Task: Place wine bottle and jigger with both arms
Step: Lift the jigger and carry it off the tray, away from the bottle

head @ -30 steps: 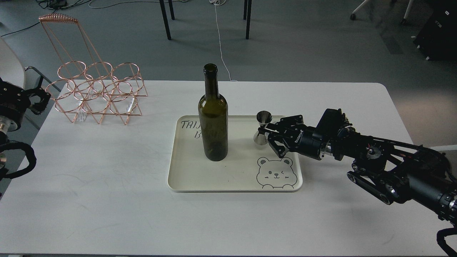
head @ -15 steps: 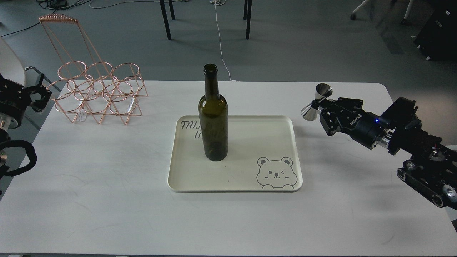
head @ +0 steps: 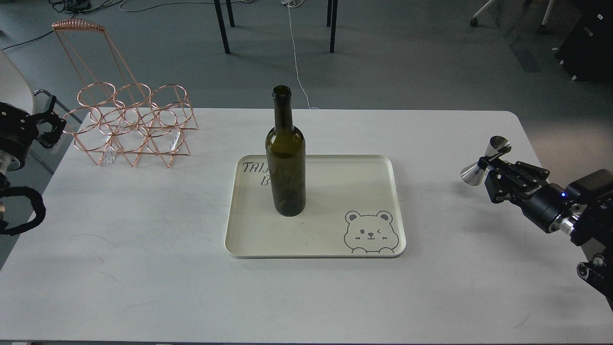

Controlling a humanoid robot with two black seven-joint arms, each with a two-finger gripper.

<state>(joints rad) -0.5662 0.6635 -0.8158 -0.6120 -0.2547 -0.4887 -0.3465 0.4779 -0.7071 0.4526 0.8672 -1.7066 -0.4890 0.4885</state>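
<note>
Head view. The tabletop [head: 143,268] is white, with rounded corners and faint scuffs; beyond it lies grey floor with dark furniture legs and loose cables. A cream tray [head: 383,201] with a printed bear sits at centre. A copper wire rack [head: 129,127] stands at the far left corner. The bottle [head: 286,158] stands upright on the tray's left half, untouched. The right end effector [head: 493,175] is closed across the waist of the jigger [head: 483,160], which is held tilted, clear of the surface, above the right edge of the tabletop, well apart from the tray. The left end effector [head: 48,129] hangs just off the left edge near the rack; it is too small and dark to tell how far its fingers are parted, and it holds nothing visible.

Step in hand, as judged: setting the jigger down at the right. To do this well, level the jigger so that one cone rim faces down, lower until that rim bears flat, and only then release; a tilted release would probably topple it.
</note>
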